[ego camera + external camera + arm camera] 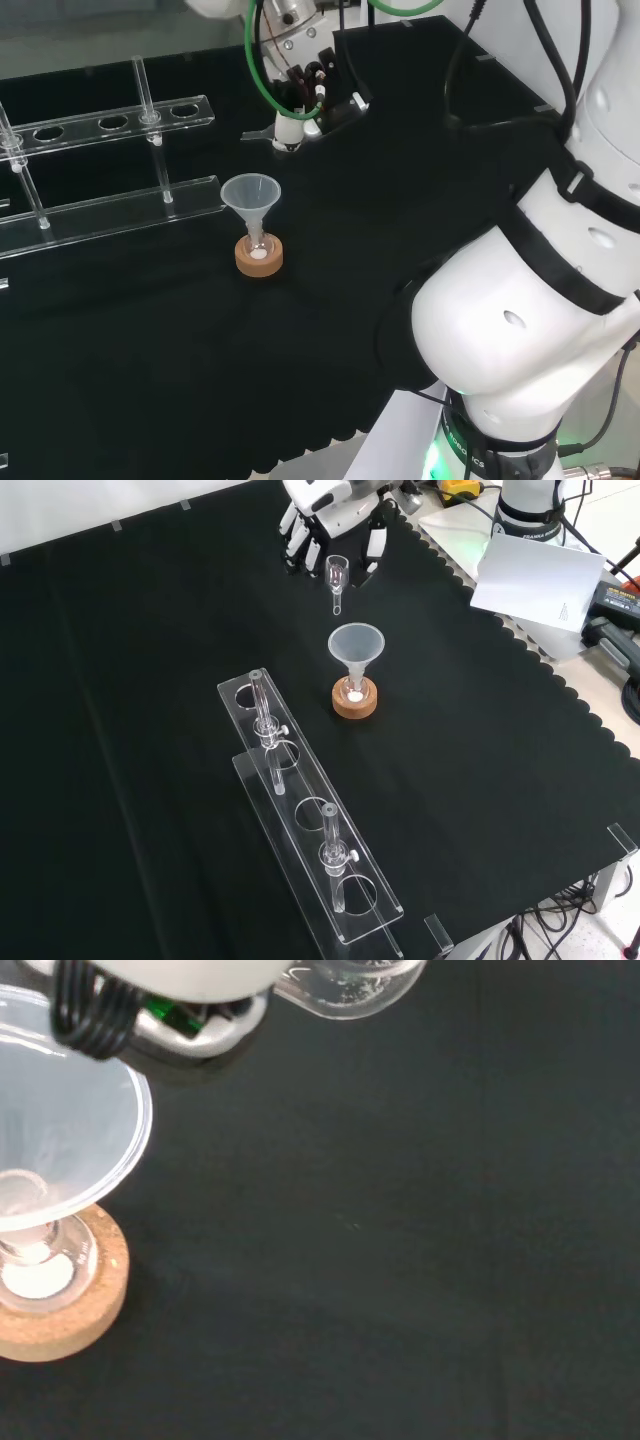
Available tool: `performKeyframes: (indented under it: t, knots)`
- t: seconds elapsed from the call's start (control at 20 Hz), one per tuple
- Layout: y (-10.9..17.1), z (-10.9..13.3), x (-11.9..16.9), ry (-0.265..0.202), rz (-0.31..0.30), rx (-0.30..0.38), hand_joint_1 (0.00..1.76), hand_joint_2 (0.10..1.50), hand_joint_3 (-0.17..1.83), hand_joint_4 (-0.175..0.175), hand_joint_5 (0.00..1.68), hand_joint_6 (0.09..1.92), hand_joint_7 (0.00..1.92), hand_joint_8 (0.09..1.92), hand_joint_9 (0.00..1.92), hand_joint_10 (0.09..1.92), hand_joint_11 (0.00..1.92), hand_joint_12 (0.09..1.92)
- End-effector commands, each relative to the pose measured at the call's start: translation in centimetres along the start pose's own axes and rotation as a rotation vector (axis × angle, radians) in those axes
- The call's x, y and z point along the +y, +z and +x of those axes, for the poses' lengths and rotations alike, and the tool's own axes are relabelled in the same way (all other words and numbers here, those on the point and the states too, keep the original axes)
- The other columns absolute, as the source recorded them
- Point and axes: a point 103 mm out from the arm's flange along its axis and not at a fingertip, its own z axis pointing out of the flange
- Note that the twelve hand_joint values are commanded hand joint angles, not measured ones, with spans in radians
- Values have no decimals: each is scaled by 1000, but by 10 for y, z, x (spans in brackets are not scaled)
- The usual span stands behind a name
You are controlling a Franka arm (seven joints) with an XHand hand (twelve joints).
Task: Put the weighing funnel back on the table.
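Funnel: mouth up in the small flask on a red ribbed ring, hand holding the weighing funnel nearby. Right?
One slip: the ring under the flask is cork, not red and ribbed, as the front view shows. The rest holds: the funnel stands mouth up in the flask, and the hand holds the weighing funnel nearby.

In the front view, bare cloth (520, 760) lies under the hand (330, 505) holding the weighing funnel (337, 577) by the bench's far edge, and along the right edge. The funnel (356, 643) on its cork ring (355, 703) stands just nearer, and the test-tube rack (300, 785) runs toward the near edge.
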Motion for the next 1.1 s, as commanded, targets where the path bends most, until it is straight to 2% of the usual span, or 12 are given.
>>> performKeyframes:
  t: [0.05,0.25,0.6,1.1]
  knots:
    - [5,-13,3,9,-8,84,1118,631,750,175,1218,811,641,637,986,264,699,1094]
    - [8,-22,7,17,-14,125,1118,631,749,175,1217,813,640,637,983,264,695,1095]
    - [13,-34,24,25,-18,149,1117,632,749,175,1215,817,638,637,979,266,688,1100]
    - [17,-45,80,13,2,155,1117,633,750,175,1212,821,637,639,977,268,689,1106]
